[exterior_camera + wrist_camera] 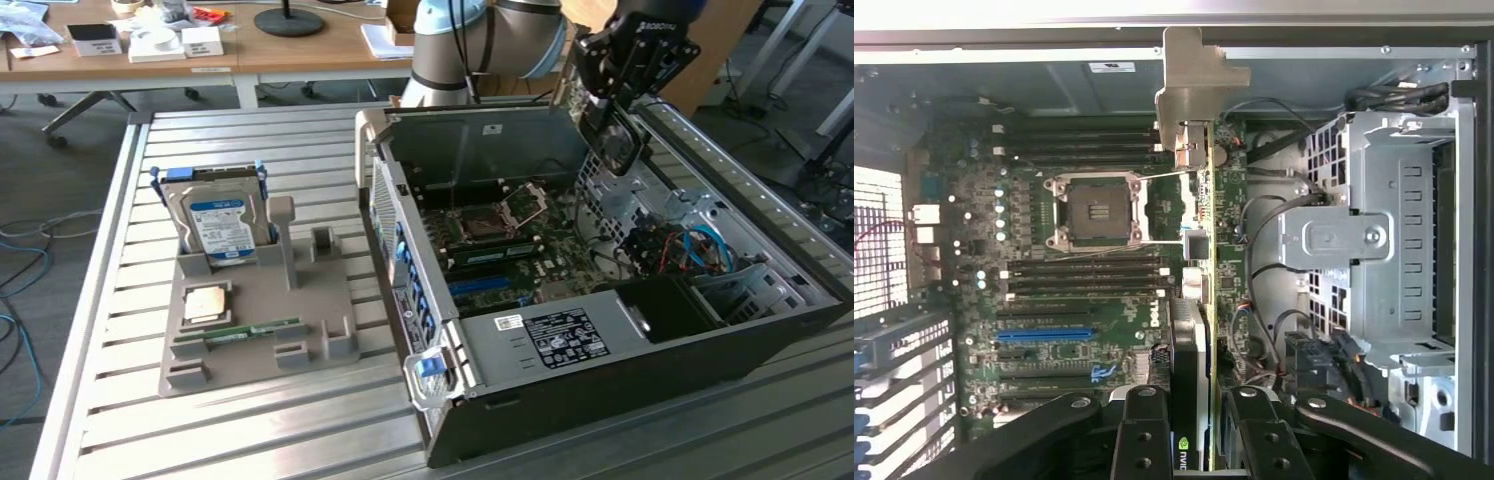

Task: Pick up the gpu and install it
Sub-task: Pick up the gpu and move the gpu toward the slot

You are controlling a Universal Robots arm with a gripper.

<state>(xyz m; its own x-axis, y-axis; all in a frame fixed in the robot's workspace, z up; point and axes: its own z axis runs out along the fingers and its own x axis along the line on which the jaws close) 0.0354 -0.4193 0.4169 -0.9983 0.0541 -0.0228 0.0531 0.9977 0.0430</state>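
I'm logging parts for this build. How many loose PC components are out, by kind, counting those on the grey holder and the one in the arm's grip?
hard drive: 1
memory stick: 1
square tan chip: 1
gpu: 1
Total: 4

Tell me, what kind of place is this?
Probably a robotics lab or workshop for building computers. A robot arm holds the gpu in its pincer above an open computer case on a metal slatted table, a grey tray with spare parts sits beside it, and office desks stand behind.
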